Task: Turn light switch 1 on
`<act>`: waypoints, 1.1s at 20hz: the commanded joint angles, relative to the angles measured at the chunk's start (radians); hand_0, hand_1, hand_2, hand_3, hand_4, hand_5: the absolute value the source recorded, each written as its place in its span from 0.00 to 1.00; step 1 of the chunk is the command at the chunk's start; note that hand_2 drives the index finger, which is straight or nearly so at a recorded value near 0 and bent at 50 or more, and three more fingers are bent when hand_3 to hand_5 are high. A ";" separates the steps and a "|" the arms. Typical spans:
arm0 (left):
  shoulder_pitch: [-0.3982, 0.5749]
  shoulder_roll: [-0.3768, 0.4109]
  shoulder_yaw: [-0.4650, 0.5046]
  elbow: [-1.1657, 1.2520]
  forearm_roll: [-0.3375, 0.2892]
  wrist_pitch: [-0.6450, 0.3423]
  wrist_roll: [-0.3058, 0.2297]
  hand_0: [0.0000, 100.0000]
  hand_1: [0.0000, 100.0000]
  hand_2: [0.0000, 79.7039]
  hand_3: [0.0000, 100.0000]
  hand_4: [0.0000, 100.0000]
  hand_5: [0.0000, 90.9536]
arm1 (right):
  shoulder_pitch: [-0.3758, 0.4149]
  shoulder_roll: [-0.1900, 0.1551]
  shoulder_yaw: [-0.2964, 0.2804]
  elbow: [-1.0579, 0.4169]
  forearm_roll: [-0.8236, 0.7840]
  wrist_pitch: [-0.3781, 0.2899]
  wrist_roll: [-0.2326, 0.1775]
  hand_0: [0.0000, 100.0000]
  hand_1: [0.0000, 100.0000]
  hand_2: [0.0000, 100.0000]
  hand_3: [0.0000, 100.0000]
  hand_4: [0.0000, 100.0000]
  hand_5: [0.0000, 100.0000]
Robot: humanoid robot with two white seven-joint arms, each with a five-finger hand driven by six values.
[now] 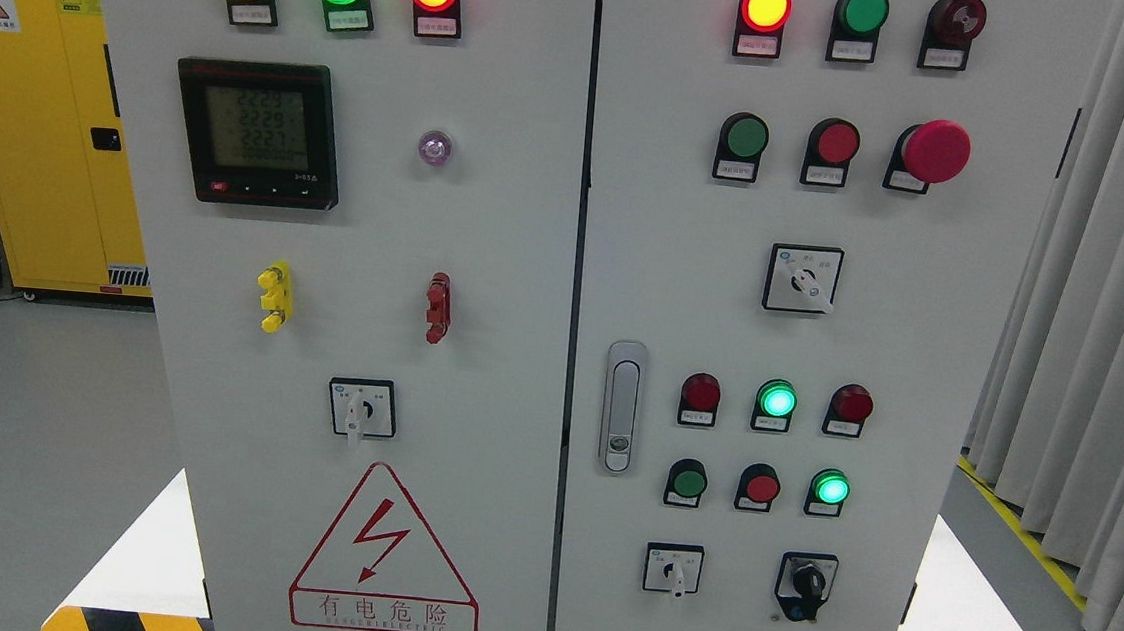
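Observation:
A grey electrical cabinet (487, 249) with two doors fills the head view. Its right door carries several lamps, push buttons and rotary switches. In the lower button row stand a dark green button (686, 482), a red button (761, 488) and a lit green button (830, 489). Above them are a dark red lamp (700, 393), a lit green lamp (776, 400) and another dark red lamp (852, 404). Labels are too small to read, so I cannot tell which one is light switch 1. Neither hand is in view.
A door handle (622, 406) sits on the right door's left edge. A red mushroom stop button (935, 150) sticks out at upper right. The left door has a meter (257, 131) and a warning triangle (387, 548). A yellow cabinet (47, 104) stands at left, grey curtains (1105, 298) at right.

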 commanded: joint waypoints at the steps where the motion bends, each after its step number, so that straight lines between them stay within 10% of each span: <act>1: -0.074 -0.030 -0.006 -0.108 -0.047 0.056 0.005 0.11 0.63 0.71 0.86 0.82 0.81 | 0.000 0.000 0.000 0.000 0.000 0.000 0.000 0.00 0.50 0.04 0.00 0.00 0.00; 22: -0.251 -0.114 -0.016 -0.119 -0.123 0.337 0.076 0.24 0.68 0.72 0.88 0.83 0.83 | 0.000 0.000 0.000 0.000 0.000 0.000 0.000 0.00 0.50 0.04 0.00 0.00 0.00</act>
